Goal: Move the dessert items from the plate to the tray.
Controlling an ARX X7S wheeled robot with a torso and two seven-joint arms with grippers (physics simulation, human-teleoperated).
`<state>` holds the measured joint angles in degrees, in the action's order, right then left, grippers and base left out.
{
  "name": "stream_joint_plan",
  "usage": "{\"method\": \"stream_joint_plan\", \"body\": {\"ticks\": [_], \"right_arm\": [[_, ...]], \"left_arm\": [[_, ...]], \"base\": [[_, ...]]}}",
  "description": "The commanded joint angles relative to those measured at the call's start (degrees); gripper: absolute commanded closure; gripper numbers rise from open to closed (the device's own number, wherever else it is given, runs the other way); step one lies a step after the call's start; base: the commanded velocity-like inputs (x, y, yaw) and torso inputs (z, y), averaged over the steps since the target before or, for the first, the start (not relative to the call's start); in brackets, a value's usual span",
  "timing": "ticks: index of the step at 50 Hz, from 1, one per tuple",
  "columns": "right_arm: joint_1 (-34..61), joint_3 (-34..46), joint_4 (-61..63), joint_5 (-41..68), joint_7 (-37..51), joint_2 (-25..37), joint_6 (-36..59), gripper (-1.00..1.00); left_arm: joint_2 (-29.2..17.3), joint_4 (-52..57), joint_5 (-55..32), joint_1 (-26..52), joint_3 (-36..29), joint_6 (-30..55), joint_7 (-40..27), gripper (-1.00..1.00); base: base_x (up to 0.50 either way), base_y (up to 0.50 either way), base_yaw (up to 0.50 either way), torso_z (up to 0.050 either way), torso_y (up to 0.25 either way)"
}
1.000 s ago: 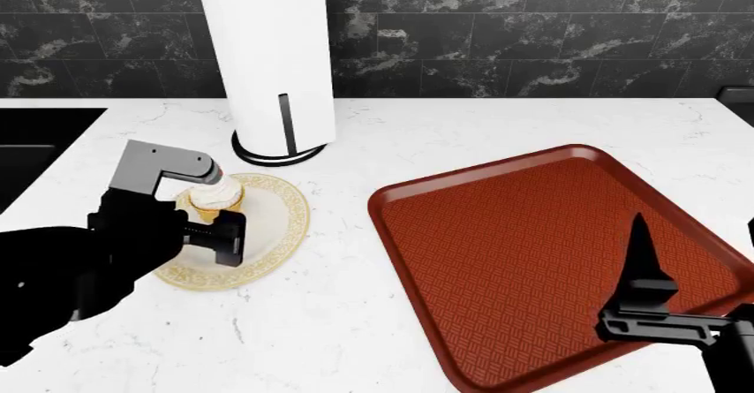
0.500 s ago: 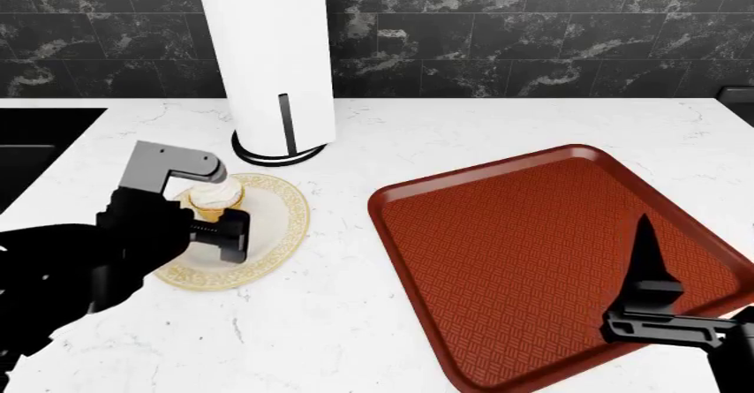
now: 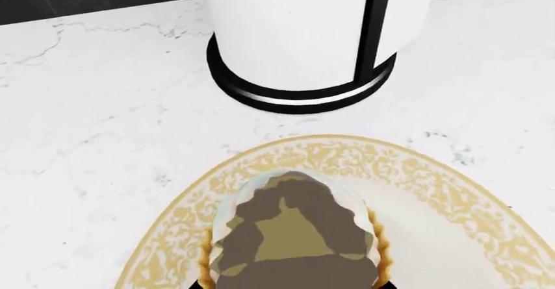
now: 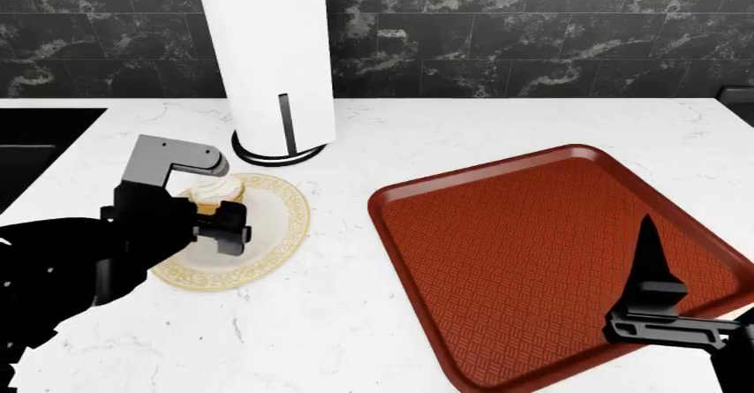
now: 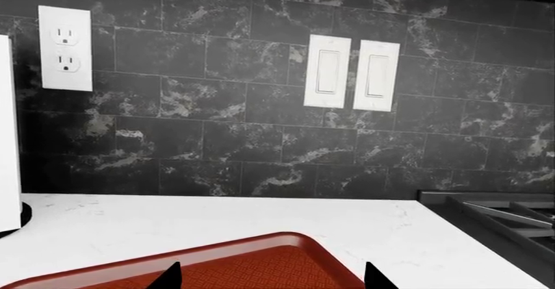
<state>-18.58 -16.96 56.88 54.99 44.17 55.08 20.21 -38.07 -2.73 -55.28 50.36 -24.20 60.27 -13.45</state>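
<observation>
White frosting marks the cupcake (image 4: 215,192), which sits on the gold-patterned plate (image 4: 265,243) at about nine o'clock on the worktop (image 4: 342,305), with the left gripper (image 4: 212,219) closed in around its wrapper. In the head view the fingers (image 4: 231,230) look clamped on the cupcake, though the wrist view shows only the wrapper (image 3: 375,250) and the odd brownish top, not the contact itself. Only this one dessert is visible on the plate; no second cake shows anywhere.

Risk lies in the grip: a soft frosted item held low on its wrapper could tip or slip out during the carry, and too hard a squeeze could crush it. The paper-towel holder (image 4: 274,66) stands near, at about eleven o'clock, so a careless lift could knock its base (image 3: 299,97).

Further right, the dark-red tray (image 4: 531,260) lies at about three o'clock, bare. The right gripper (image 4: 651,278) hangs over its near right corner, the fingers (image 5: 167,277) spread apart and holding nothing.

Compared with a second ago, the left gripper has crept slightly towards the backsplash and the cupcake has shifted with it. The right arm has barely moved.
</observation>
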Motion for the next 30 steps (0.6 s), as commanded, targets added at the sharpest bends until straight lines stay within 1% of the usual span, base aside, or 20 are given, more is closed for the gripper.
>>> {"method": "stream_joint_plan", "body": {"ticks": [1,9,15,23,30], "right_arm": [[-0.13,0.37,-0.27,-0.4,-0.1,-0.07,-0.39,-1.0],[-0.91,-0.52,0.18,-0.08,0.2,0.22,-0.66,-1.0],[-1.83,-1.64,0.5,0.27,0.37,0.49,-0.98,-1.0],[-4.07,-4.15,0.76,0.51,0.16,0.46,-1.81,-1.0],[-6.33,-6.59,0.88,0.55,-0.37,0.12,-2.69,-1.0]], "left_arm": [[-0.3,1.04,-1.08,0.03,0.65,0.19,-0.81,1.0],[-1.37,7.15,-6.1,1.21,3.41,4.12,-3.8,1.0],[-0.65,9.85,-9.79,4.26,4.19,7.97,-5.77,1.0],[2.53,10.68,-12.27,9.33,2.28,12.01,-6.48,1.0],[7.1,9.09,-12.64,14.72,-0.8,14.43,-6.04,1.0]], "base": [[0.0,0.0,0.0,0.0,0.0],[0.0,0.0,0.0,0.0,0.0],[0.0,0.0,0.0,0.0,0.0],[0.0,0.0,0.0,0.0,0.0],[0.0,0.0,0.0,0.0,0.0]]}}
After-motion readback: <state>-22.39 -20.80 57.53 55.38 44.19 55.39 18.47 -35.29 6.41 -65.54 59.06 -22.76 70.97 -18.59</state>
